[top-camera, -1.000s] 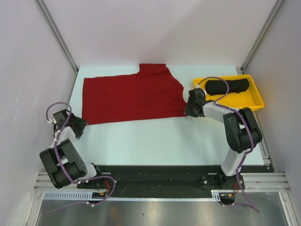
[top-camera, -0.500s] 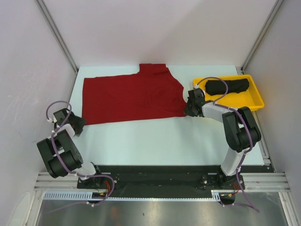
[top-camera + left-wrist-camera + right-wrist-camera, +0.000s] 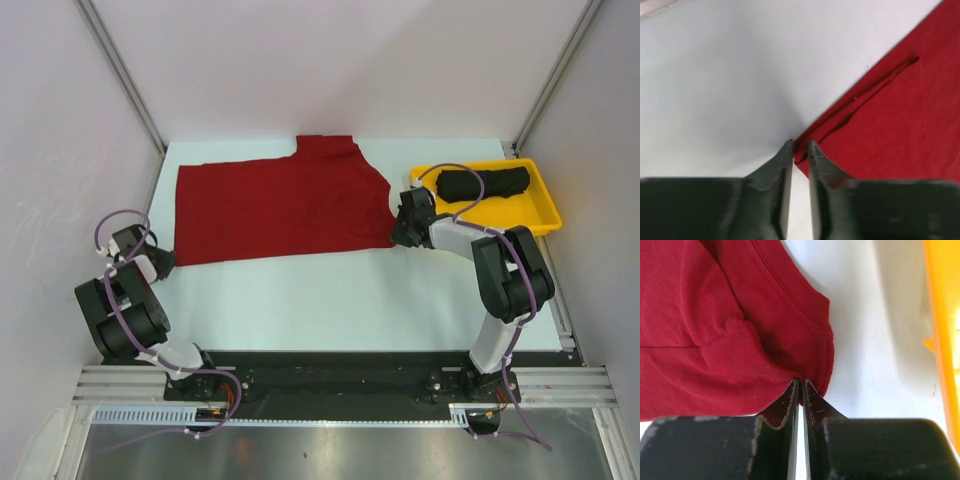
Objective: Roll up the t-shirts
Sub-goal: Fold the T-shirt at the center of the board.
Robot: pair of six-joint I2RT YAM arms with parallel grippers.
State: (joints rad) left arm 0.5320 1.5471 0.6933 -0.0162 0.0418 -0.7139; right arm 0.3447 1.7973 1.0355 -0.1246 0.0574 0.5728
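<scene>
Wide free strip in front, tight corner at the right rear
The white table point(image 3: 330, 300) is bare between its near edge and the flat red t-shirt point(image 3: 280, 210), so a gripper can pass there. At the right rear the yellow tray point(image 3: 548, 212), with the black t-shirt point(image 3: 485, 183) in it, stands near the right gripper point(image 3: 398, 228), with a narrow gap of table between. The side walls point(image 3: 60, 180) close both edges.

The white table point(image 3: 300, 290) carries 2 things: a flat red t-shirt point(image 3: 280, 205) and a yellow tray point(image 3: 548, 198).

Black-and-white arms point(image 3: 510, 275), purple cables point(image 3: 124, 213), black tools point(image 3: 800, 144)
</scene>
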